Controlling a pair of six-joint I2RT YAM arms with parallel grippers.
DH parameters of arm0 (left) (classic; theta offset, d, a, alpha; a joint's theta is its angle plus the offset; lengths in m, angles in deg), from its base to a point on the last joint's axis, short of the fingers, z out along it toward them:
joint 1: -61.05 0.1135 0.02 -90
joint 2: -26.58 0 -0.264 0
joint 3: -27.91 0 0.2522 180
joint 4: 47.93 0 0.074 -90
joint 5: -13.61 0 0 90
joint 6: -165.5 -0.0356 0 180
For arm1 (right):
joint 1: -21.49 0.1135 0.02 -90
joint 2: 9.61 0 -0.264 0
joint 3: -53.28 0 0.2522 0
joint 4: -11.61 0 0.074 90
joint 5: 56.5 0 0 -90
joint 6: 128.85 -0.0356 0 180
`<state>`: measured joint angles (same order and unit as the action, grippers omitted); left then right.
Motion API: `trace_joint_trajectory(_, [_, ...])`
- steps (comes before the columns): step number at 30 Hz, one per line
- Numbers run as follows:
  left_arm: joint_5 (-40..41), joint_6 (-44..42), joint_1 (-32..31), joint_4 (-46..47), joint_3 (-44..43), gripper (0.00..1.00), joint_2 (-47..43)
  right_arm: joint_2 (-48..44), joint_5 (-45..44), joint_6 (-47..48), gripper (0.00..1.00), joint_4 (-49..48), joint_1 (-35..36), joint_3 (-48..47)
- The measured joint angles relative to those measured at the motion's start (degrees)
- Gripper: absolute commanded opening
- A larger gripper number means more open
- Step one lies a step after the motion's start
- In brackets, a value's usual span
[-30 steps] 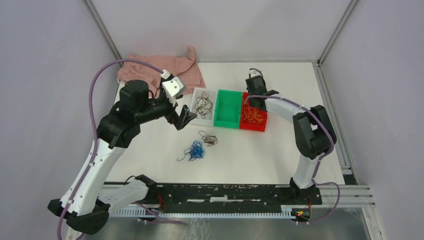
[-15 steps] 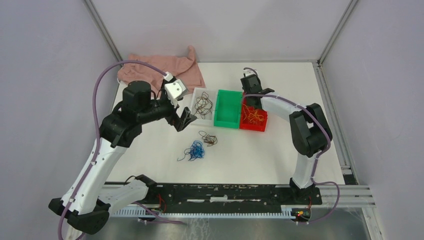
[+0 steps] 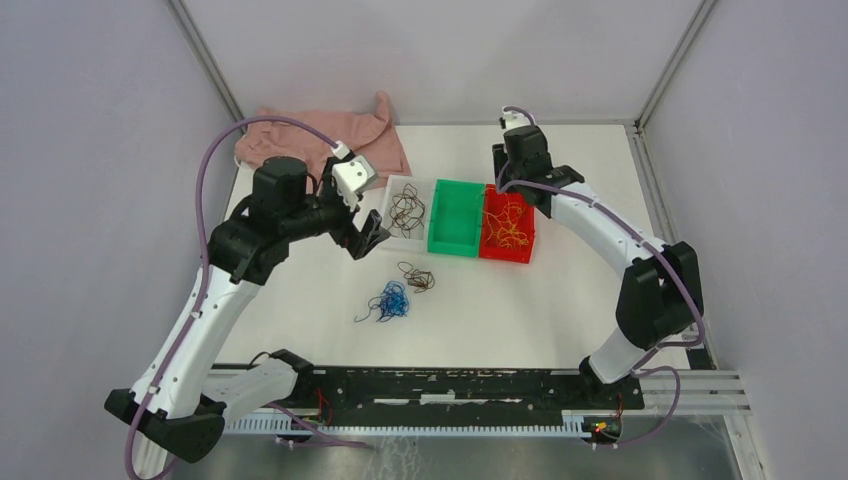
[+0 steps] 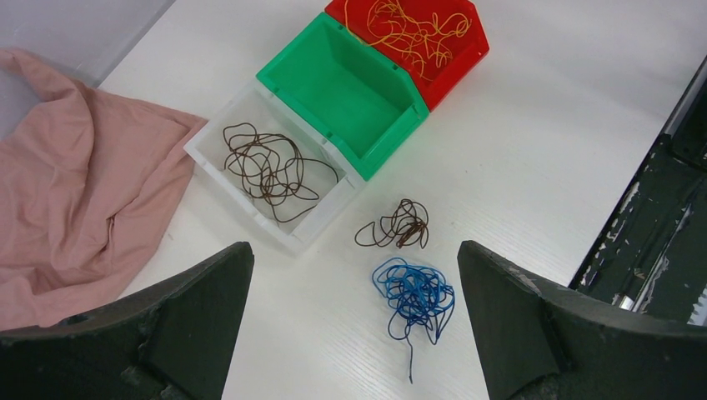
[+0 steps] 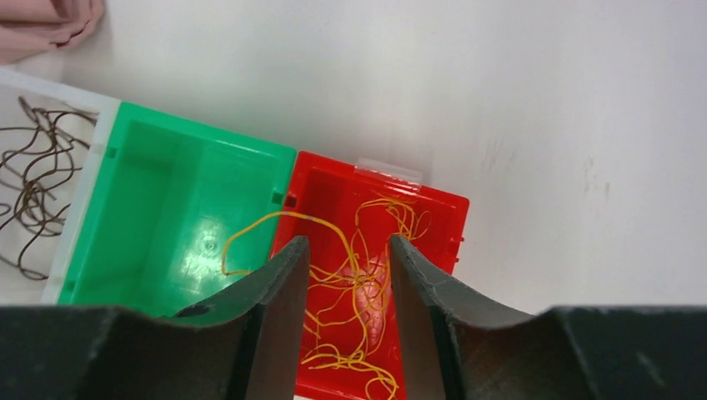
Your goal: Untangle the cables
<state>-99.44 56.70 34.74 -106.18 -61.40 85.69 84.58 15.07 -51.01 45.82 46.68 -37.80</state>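
White table [image 4: 542,125] carries blue cables [image 4: 414,293] just beside small brown cables [image 4: 398,227], yellow cables [image 4: 410,35] in the red bin [image 4: 454,77] under our right gripper [image 5: 346,243], jaws part-spread and empty; we judge the wide-spread left gripper [image 4: 353,250] should pinch the blue knot's middle, clear of brown.

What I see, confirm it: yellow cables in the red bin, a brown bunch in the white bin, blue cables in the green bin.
Not quite: the blue cables lie on the table, not in the green bin; the left wrist view shows it. The rest stands.
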Motion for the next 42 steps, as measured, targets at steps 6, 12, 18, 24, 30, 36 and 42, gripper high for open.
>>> trace_joint_trajectory(6, [-0.07,-0.07,0.42,-0.02,0.00,0.99,0.00,-0.22,8.83,0.07,0.53,-1.46,-0.13,0.52])
trace_joint_trajectory(12, [-0.24,-0.57,0.98,-0.04,0.00,0.99,-0.02,6.91,14.71,3.08,0.53,-4.17,1.05,-3.30])
trace_joint_trajectory(18, [-1.11,-0.61,1.38,-0.11,0.00,1.00,-0.02,11.78,14.73,6.75,0.50,-4.09,2.95,-3.30])
trace_joint_trajectory(24, [-1.27,-0.61,1.49,-0.17,0.00,0.99,-0.02,13.55,10.45,9.42,0.29,-4.31,4.44,-3.30])
trace_joint_trajectory(30, [-1.29,-0.61,1.49,-0.17,0.00,0.99,-0.26,13.99,6.05,9.57,0.07,-4.28,4.59,-3.30])
trace_joint_trajectory(36, [-1.33,-0.61,1.49,-0.17,0.00,0.99,-0.28,12.46,2.64,8.52,0.00,-5.42,4.52,-1.53])
trace_joint_trajectory(42, [-1.33,-0.61,1.49,-0.17,0.00,0.99,-0.37,9.92,2.71,5.68,0.00,-6.47,3.45,-0.17])
